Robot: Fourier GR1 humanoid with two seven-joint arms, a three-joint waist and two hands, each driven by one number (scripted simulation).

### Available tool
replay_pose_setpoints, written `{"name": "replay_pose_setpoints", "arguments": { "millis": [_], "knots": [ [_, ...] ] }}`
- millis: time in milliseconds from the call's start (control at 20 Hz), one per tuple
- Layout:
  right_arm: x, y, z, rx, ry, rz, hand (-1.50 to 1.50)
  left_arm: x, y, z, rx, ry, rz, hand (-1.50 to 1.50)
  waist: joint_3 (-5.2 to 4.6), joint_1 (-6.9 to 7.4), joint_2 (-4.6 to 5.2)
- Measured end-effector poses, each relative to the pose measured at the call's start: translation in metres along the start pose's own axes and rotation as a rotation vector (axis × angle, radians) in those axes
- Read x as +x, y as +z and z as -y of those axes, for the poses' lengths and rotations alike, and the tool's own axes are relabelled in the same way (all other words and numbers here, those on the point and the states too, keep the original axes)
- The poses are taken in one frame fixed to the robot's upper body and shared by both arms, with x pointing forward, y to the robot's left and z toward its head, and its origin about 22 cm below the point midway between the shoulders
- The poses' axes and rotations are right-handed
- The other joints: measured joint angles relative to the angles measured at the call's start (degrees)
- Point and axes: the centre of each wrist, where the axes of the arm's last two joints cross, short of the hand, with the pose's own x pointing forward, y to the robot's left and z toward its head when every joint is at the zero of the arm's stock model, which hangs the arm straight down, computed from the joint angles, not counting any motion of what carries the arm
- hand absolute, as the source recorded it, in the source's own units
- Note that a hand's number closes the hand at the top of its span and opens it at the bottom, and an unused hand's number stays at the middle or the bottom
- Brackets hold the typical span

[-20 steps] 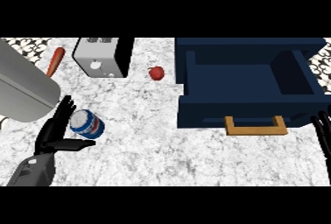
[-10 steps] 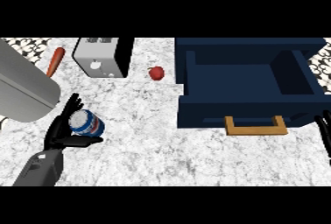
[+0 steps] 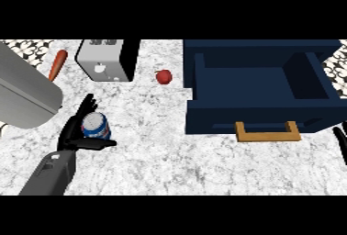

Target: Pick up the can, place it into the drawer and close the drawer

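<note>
Marble table [image 3: 203, 160], viewed from the head. The open blue drawer [image 3: 261, 85], its wooden handle [image 3: 267, 133] toward me, is my landmark. Well to its left stands the can [image 3: 96, 126], upright on the table. My left hand [image 3: 76, 135] cups it, fingers behind and thumb beneath, not closed round it. My right hand [image 3: 340, 142] shows only as a sliver beside the handle; its fingers I cannot tell. I judge the grasp in progress; next: close, lift, carry right.
</note>
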Motion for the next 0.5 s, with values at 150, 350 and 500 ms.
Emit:
{"name": "replay_pose_setpoints", "arguments": {
  "millis": [150,350,500],
  "knots": [
    [0.000,0.000,-0.001,-0.004,-0.006,0.007,-1.50,0.001,-0.005,0.001,-0.009,0.009,0.011,1.50,-0.03,-0.07,0.02],
    [-0.001,0.002,0.002,-0.008,-0.011,0.006,-1.50,0.006,-0.011,0.008,-0.036,0.043,0.032,1.50,0.00,0.05,-0.01],
    [-0.002,0.002,0.000,-0.013,-0.016,0.008,-1.50,0.011,-0.015,0.011,-0.054,0.072,0.030,1.50,0.01,0.14,-0.04]
  ]
}}
